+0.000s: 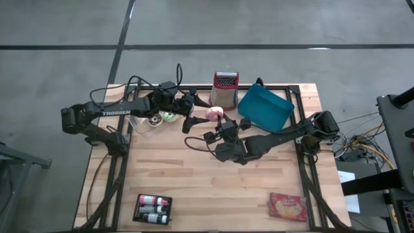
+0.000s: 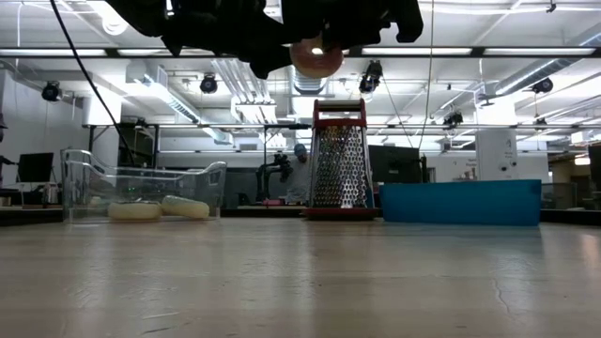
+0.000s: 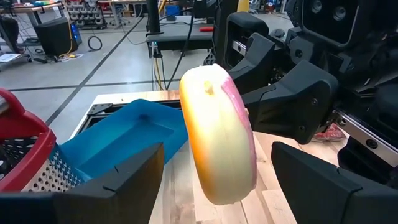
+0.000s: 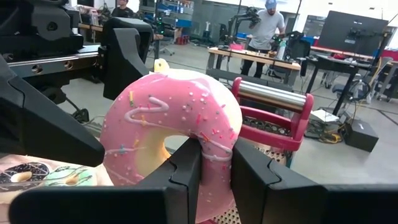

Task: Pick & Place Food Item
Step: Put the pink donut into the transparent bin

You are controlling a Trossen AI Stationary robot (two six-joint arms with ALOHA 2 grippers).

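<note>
A pink-frosted donut with sprinkles (image 1: 213, 114) is held on edge high above the table, in front of the grater; it also shows at the top of the low view (image 2: 316, 58). My right gripper (image 4: 214, 155) is shut on it. My left gripper (image 3: 217, 149) is open, with one finger on either side of the donut's faces (image 3: 217, 143); I see no touch. In the high view the left gripper (image 1: 192, 116) is left of the donut and the right gripper (image 1: 225, 127) is at its near right. My right gripper pinches the donut's ring (image 4: 214, 163) between its two fingers, one finger (image 4: 186, 177) at the hole and the other (image 4: 261, 180) outside the rim. The fingers come from the table's near right side. The donut stands on edge, lifted clear of the table.
A red-handled metal grater (image 1: 225, 87) stands at the far edge, with a teal tray (image 1: 264, 109) to its right. A clear container with more donuts (image 1: 150, 121) sits under the left arm. A box of small bottles (image 1: 152, 208) and a red packet (image 1: 288, 206) lie near the front.
</note>
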